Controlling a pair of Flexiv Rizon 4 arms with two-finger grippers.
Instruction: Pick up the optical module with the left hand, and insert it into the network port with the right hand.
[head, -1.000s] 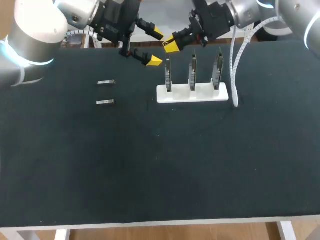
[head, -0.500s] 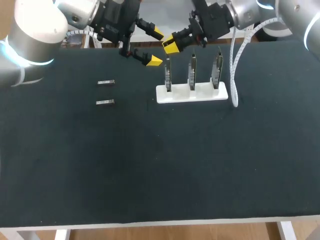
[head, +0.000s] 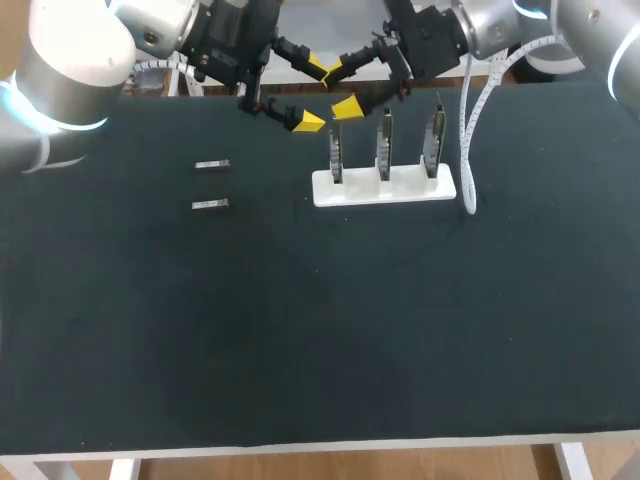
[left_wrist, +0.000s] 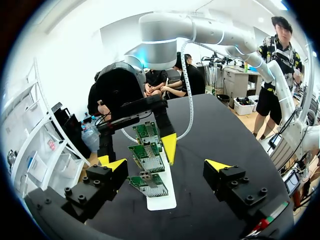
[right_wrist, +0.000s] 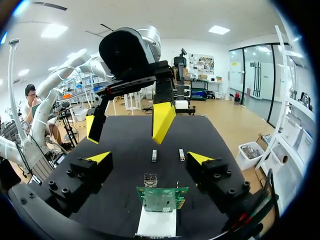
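Two small silver optical modules (head: 212, 165) (head: 210, 205) lie on the black table left of a white holder (head: 385, 188). In the holder stand three green boards with network ports (head: 337, 155). My right gripper (head: 340, 90) hovers open above the leftmost board, nothing between its fingers. In the right wrist view that board (right_wrist: 162, 198), with a metal cage (right_wrist: 150, 180) on its top edge, sits just under the right gripper (right_wrist: 150, 159), and both modules (right_wrist: 154, 155) lie beyond it. My left gripper (head: 311, 95) hangs open and empty close beside the right one; its wrist view (left_wrist: 165, 165) faces the boards (left_wrist: 147, 184).
A white cable (head: 465, 130) hangs from my right arm down to the table beside the holder's right end. The two grippers' yellow tips nearly meet above the leftmost board. Bare black tabletop (head: 320, 330) stretches across the whole front.
My right gripper's fingers, close together above the leftmost board a second ago, have spread wide apart. The left arm has not moved.
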